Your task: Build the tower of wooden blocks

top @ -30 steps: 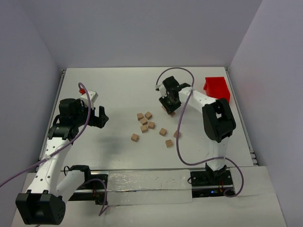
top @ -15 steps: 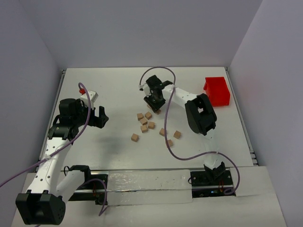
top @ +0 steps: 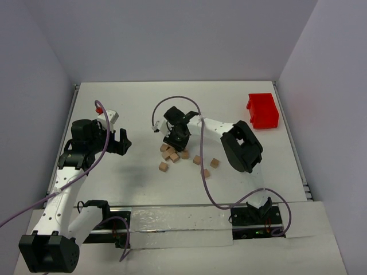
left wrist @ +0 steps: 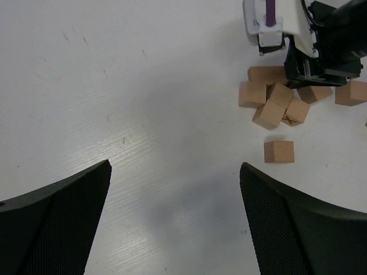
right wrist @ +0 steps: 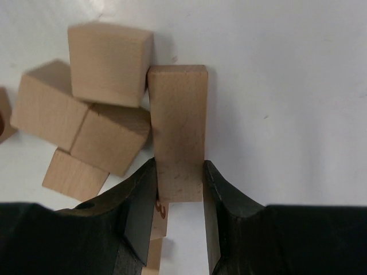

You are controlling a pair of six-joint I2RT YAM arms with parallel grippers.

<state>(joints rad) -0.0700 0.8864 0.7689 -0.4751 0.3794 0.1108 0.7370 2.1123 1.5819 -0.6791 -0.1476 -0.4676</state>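
My right gripper (right wrist: 178,167) is shut on a tan wood block (right wrist: 176,114), low over the table and right beside a loose cluster of wood blocks (right wrist: 106,134). From above, that gripper (top: 175,140) hangs over the cluster (top: 167,152) at mid-table. Other single blocks lie at the near left (top: 163,167) and to the right (top: 197,160) (top: 214,162). My left gripper (top: 123,141) is open and empty, well left of the blocks; in its own view (left wrist: 175,172) only bare table lies between its fingers. No stacked tower is in view.
A red plastic bin (top: 262,110) stands at the back right by the wall. The left wrist view shows the cluster (left wrist: 275,106), one lone block (left wrist: 279,152) and the right gripper (left wrist: 321,51) at its upper right. Walls enclose the table on three sides.
My right arm has swung left and nearer with its block, from the back right down to the cluster. The left arm has not moved.
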